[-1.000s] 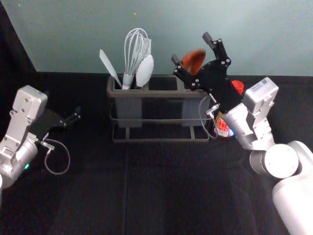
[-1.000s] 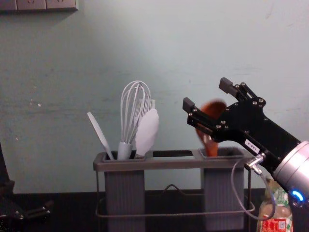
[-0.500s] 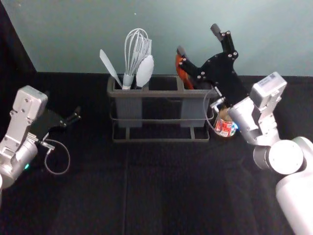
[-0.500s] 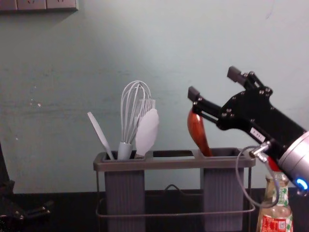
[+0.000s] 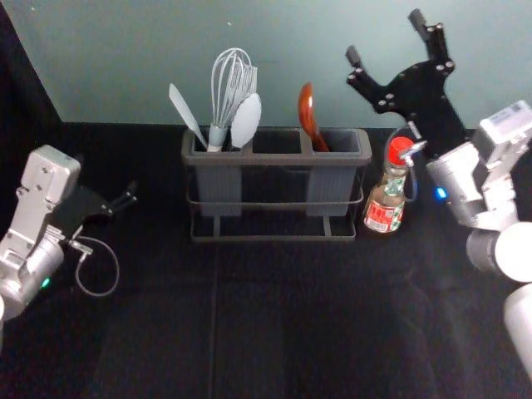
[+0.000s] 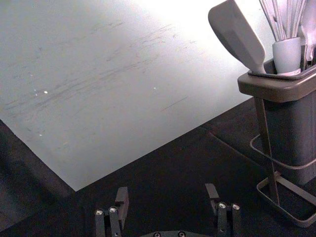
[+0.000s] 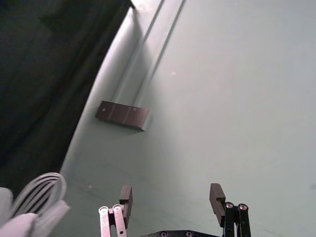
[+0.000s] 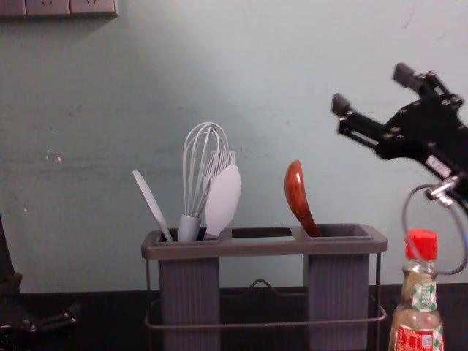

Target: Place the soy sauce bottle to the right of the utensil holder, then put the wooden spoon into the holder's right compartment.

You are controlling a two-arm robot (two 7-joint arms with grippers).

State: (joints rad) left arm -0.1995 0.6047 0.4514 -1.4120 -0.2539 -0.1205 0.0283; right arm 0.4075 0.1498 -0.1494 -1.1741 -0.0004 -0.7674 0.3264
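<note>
Wooden spoon (image 5: 307, 108) stands in the right compartment of the holder (image 5: 249, 159), and my right gripper (image 5: 385, 36) hangs apart from it, spread open and holding nothing.
In the head view I see that claw at the upper right of the frame; the spoon sits lower and to its left, apart from its fingertips, bowl end up and tilted left. The soy sauce bottle (image 5: 384, 216) is upright just beside the holder, right of centre in the frame and below the claw. My left gripper (image 5: 108, 177) is parked at the left edge, its fingers apart.
</note>
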